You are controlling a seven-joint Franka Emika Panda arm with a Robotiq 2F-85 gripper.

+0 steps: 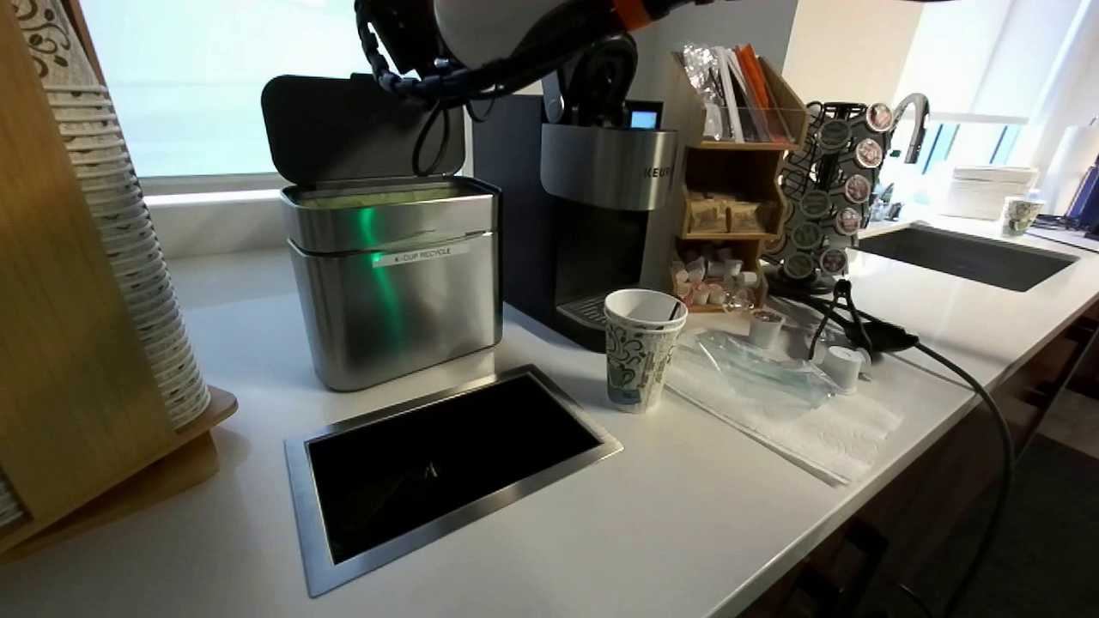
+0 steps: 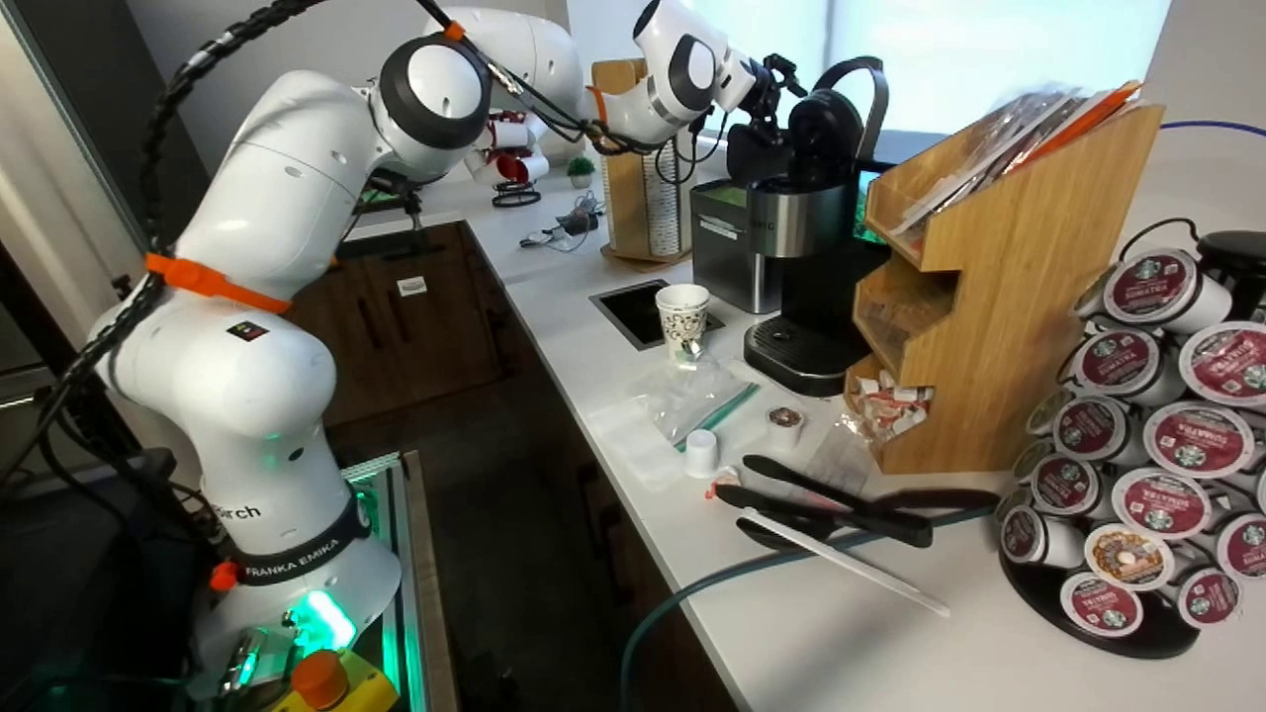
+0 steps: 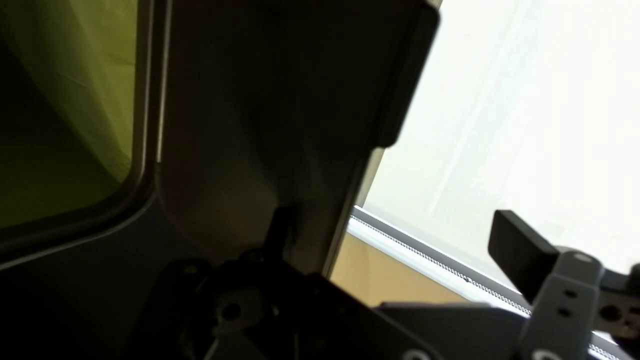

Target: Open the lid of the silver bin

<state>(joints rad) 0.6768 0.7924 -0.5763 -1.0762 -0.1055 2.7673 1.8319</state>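
The silver bin (image 1: 399, 300) stands on the counter by the window, with a label on its front. Its dark grey lid (image 1: 343, 129) stands raised, tilted back near upright, and a yellow-green liner shows inside. The bin (image 2: 720, 252) and part of the lid (image 2: 749, 158) show behind the coffee machine in an exterior view. In the wrist view the inner face of the lid (image 3: 280, 100) fills the middle beside the bin's opening. My gripper (image 3: 400, 227) is open with nothing between its fingers. One finger is in front of the lid's inner face; whether it touches is unclear.
A black coffee machine (image 1: 610, 172) stands right beside the bin. A metal-framed opening (image 1: 592, 451) lies in the counter in front. Stacked paper cups (image 1: 640, 369) stand near it. A wooden cup holder (image 1: 94, 257) and a wooden organizer (image 2: 1029, 297) stand on the counter.
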